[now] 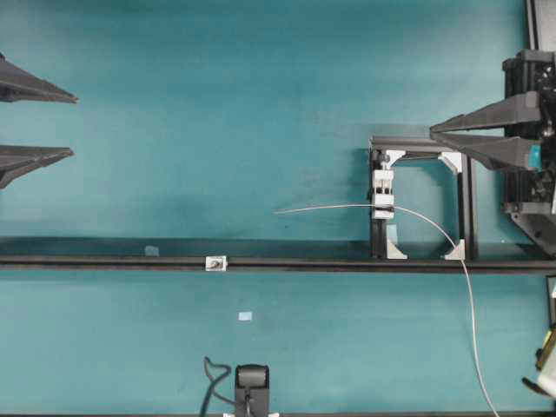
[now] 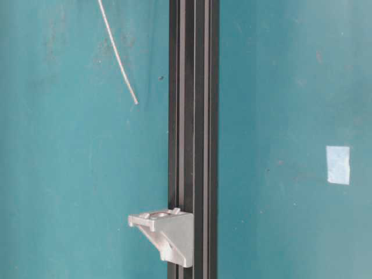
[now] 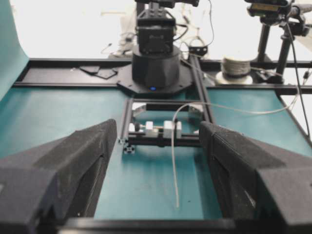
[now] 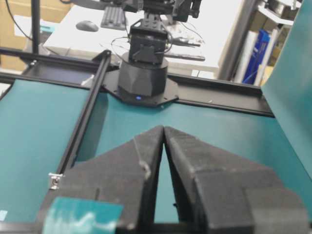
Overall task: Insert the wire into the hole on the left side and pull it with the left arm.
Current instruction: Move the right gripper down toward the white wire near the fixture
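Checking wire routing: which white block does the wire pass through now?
The taller clamp block inside the black frame; the wire ends short of the small rail block.

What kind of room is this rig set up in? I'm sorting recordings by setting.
Probably a robotics lab. A teal work table carries a black rail and a clamp frame holding a thin wire; behind it stand desks with a keyboard and mouse.

A long black rail is laid across the teal table. A black square frame is set against the rail, and a white-and-black clamp block is mounted inside it. A small pale tape patch is stuck to the table near the rail. A camera is seen at the table's edge.
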Controlling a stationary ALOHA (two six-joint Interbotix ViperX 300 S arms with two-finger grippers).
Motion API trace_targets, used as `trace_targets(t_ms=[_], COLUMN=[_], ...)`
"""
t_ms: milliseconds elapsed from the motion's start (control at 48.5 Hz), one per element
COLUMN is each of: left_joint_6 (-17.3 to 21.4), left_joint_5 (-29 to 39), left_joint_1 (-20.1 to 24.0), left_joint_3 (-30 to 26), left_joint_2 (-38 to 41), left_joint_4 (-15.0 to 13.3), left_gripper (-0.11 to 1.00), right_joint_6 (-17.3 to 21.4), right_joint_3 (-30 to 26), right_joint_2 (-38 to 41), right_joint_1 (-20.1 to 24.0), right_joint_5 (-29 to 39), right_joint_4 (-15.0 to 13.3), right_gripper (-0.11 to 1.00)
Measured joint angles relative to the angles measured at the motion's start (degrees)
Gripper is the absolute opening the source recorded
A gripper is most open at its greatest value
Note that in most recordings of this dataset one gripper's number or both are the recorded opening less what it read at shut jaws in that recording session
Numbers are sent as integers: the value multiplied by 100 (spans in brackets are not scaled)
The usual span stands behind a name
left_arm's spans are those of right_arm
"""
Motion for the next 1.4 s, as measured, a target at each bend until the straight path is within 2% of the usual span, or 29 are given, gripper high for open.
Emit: trace_targets(t_ms=[41, 144, 206, 309, 371, 474, 495, 577, 618, 762, 1030, 1401], left_joint_6=[-18, -44, -26, 0, -9, -18, -9, -18, -35, -35, -53, -53], left_joint_5=[-18, -114, -132, -141, -141, -141, -141, -141, -149, -229, -378, -519], left_joint_1=[-9, -53, -53, -62, -53, -62, -62, -62, -62, -62, -53, -62], left_joint_3=[9, 0, 0, 0, 0, 18, 26, 70, 88, 193, 264, 264], left_joint_2=[0, -44, -44, 0, 53, 193, 220, 343, 396, 606, 1072, 1828], left_joint_4=[-35, -158, -167, -167, -167, -185, -185, -185, -185, -185, -193, -193], left_gripper=[22, 2, -2, 12, 25, 54, 58, 58, 58, 64, 80, 81], right_joint_6=[0, 18, 18, 18, 18, 18, 9, 18, 18, 97, 483, 826], right_joint_3=[9, 53, 53, 53, 53, 53, 62, 62, 79, 105, 105, -185], right_joint_2=[0, 0, 0, 44, 114, 281, 316, 448, 510, 747, 1292, 2224], right_joint_1=[0, -18, -18, -18, -18, -26, -26, -26, -26, -26, -26, -26], right_joint_5=[0, 0, 0, 0, -9, -70, -88, -193, -246, -343, -387, -97], right_joint_4=[9, 9, 0, 0, 0, 9, 9, 9, 9, 97, 202, 211], right_gripper=[23, 4, 0, 1, 8, 33, 39, 64, 70, 70, 70, 70])
